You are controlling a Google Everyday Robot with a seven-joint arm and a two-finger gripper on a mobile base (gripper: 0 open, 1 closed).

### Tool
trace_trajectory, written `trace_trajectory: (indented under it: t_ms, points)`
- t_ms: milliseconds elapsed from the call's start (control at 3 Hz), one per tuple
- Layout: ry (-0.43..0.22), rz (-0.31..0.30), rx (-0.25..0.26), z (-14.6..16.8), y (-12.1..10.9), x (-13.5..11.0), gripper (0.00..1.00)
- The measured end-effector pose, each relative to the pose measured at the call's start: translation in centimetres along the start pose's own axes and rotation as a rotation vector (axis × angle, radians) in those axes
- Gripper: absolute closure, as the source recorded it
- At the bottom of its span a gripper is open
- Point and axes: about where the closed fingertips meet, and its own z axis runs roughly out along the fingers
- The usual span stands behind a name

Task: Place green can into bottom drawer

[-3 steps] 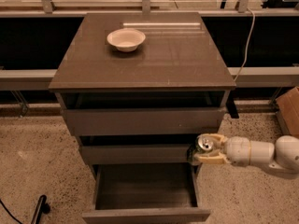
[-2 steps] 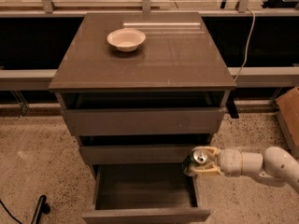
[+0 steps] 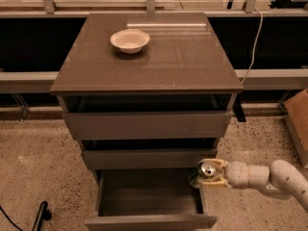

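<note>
From my station I see the gripper (image 3: 206, 173) low on the right of the cabinet, at the end of a white jointed arm (image 3: 269, 177) that reaches in from the right edge. Its two pale fingers (image 3: 217, 163) are clamped on the small dark green drink can with the shiny silver top (image 3: 200, 175), one finger above it and one below. The can is tilted, so its top and pull tab face up toward the camera. I cannot read any brand or lettering on it.

The can sits at the back right corner of the wide, shallow grey-brown bottom drawer (image 3: 149, 222), just under the front of the middle drawer (image 3: 149, 158). It is over or just inside the right side wall; I cannot tell whether it touches the drawer. The bottom drawer is pulled well out, and its flat matte floor shows. The top drawer (image 3: 147, 124) and the middle one stand slightly ajar, with a dark gap above each plain, handleless front.

On the smooth brown cabinet top (image 3: 183, 61), toward the back left, rests a round white bowl (image 3: 130, 40); it looks empty.

The ground is speckled beige stone flooring (image 3: 33, 167). A brown cardboard box (image 3: 298, 121) sits at the right edge, and a thin white cable (image 3: 253, 42) hangs behind the cabinet.
</note>
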Motion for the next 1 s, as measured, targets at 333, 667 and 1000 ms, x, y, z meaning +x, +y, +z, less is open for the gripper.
trace_trajectory:
  t_ms: [333, 667, 1000]
  points:
    - [0.040, 0.036, -0.005, 2.2, 0.0, 4.9, 1.00]
    - [0.123, 0.068, -0.048, 4.9, 0.7, 12.9, 1.00]
    - [0.165, 0.087, -0.059, 5.7, 1.0, 16.9, 1.00]
